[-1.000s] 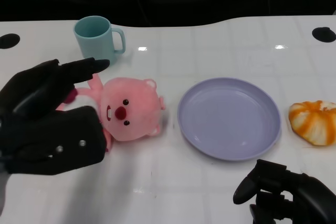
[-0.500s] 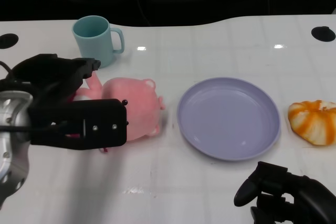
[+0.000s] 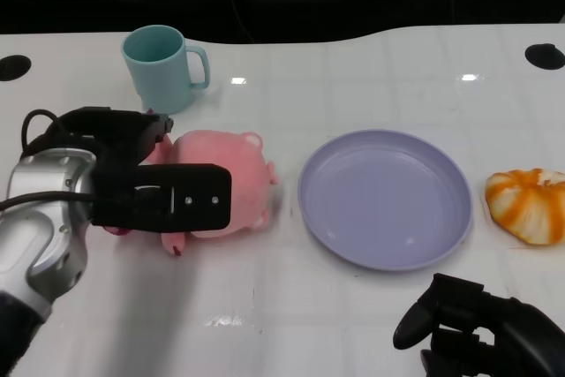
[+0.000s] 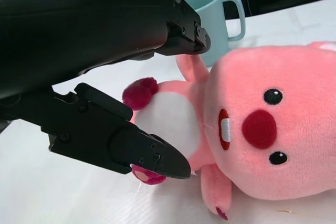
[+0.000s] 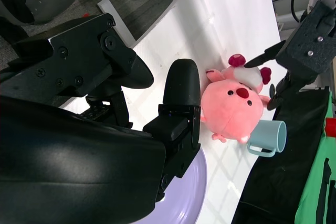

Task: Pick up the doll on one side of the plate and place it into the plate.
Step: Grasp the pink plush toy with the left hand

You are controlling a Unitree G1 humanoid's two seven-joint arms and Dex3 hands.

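Note:
A pink plush doll point(image 3: 240, 165) lies on its back on the white table, just left of the lavender plate point(image 3: 384, 196). My left hand point(image 3: 132, 183) is down over the doll's body and hides most of it in the head view. In the left wrist view the fingers point(image 4: 178, 30) stand apart on either side of the doll's point(image 4: 262, 129) white belly, with no clear squeeze. The right wrist view shows the doll point(image 5: 236, 103) between the left hand's point(image 5: 302, 51) fingers. My right hand point(image 3: 485, 333) rests low at the front right, holding nothing. The plate is bare.
A teal cup point(image 3: 161, 66) stands behind the doll, close to the left hand's fingertips, and shows again as the cup point(image 4: 210, 9) in the left wrist view. An orange-and-white soft object point(image 3: 528, 205) lies right of the plate. Table's dark far edge runs along the top.
My left hand has dropped from above the table and moved right over the doll, its fingers now straddling the body. The doll, plate and right hand have stayed put.

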